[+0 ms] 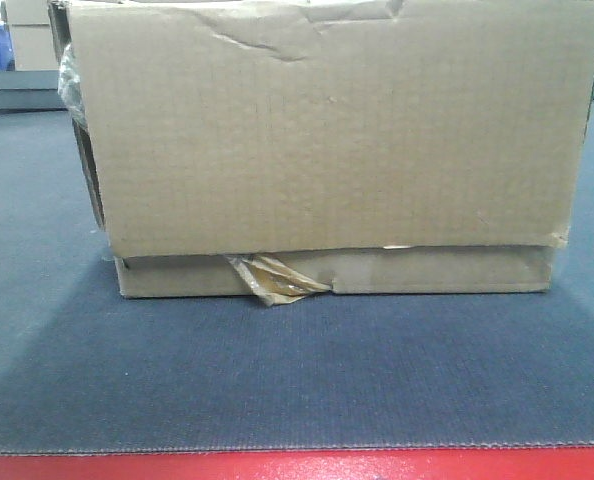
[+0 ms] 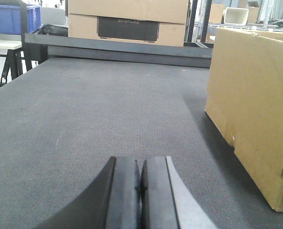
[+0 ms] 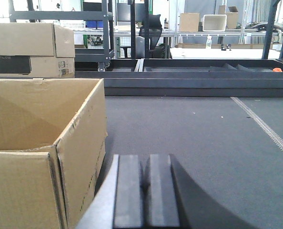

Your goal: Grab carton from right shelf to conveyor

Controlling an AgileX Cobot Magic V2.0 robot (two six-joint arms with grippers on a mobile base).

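Front-facing view showed a red edge strip (image 1: 297, 466) nearest the camera, then the conveyor (image 1: 277, 380), a dark grey belt of fine woven texture, and on it the carton (image 1: 327, 140) resting flat. Both wrist views had their grippers clenched on nothing: the left gripper (image 2: 140, 191) with its dark pads pressed together over bare belt, the carton well to its right; the right gripper (image 3: 145, 195) likewise closed, just beside the carton's open-topped corner. The placing looked finished, so the sound course was to draw both arms back level, not brushing the thin walls. The corrugated board was plain brown, creased near its top edge, with a loose curl of yellowish tape (image 1: 272, 280) at the bottom seam. Farther off stood another cardboard box (image 2: 127, 21) and a blue bin (image 2: 13, 18).
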